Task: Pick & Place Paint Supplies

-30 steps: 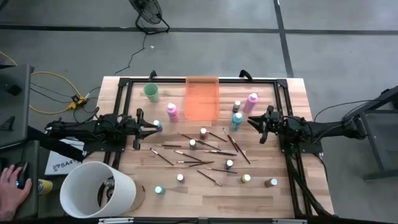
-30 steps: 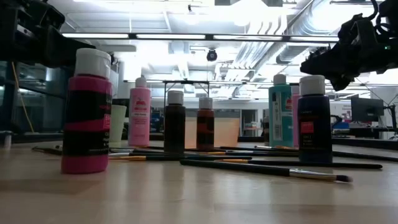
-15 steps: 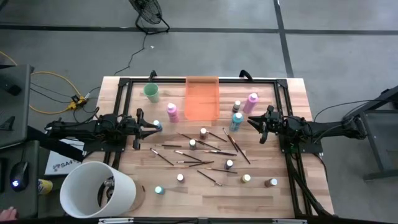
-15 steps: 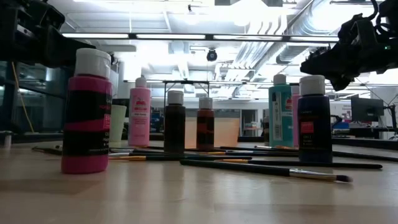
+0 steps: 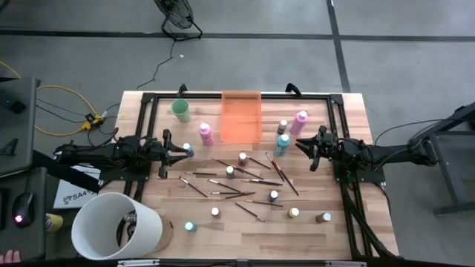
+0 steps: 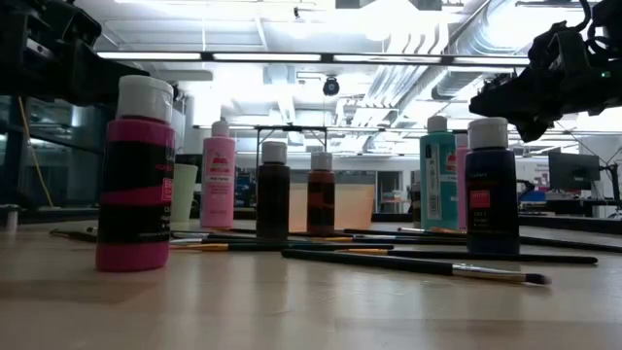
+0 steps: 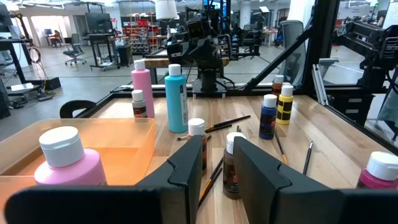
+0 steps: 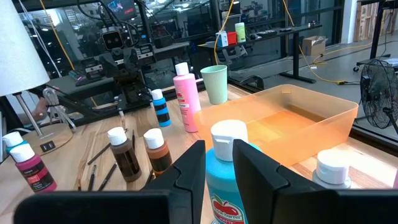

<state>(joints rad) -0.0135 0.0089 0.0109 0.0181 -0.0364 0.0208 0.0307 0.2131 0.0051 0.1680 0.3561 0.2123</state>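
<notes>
Both arms hang level above the table. My left gripper (image 5: 184, 150) (image 7: 216, 149) is at the left side, my right gripper (image 5: 300, 144) (image 8: 219, 148) at the right, and each stands open by a narrow gap with nothing in it. Between them lie thin dark brushes (image 5: 239, 182) flat on the wood. Small capped bottles (image 5: 243, 158) stand upright among them. One pink bottle (image 5: 205, 133) stands near the tray, another (image 5: 300, 121) at the far right. A teal bottle (image 5: 282, 143) stands just ahead of my right gripper, apart from it. A small blue bottle (image 5: 189, 150) stands below my left fingertips.
A translucent orange tray (image 5: 241, 119) sits at the far middle, with a mint-green cup (image 5: 180, 110) to its left. A lamp with a big white shade (image 5: 116, 226) stands at the near left corner. A black frame (image 5: 237, 96) runs around the table's far edge and sides.
Neither arm has moved, and no bottle or brush has shifted. Off the table at the near left, a person's hand has drawn away from a computer mouse.
</notes>
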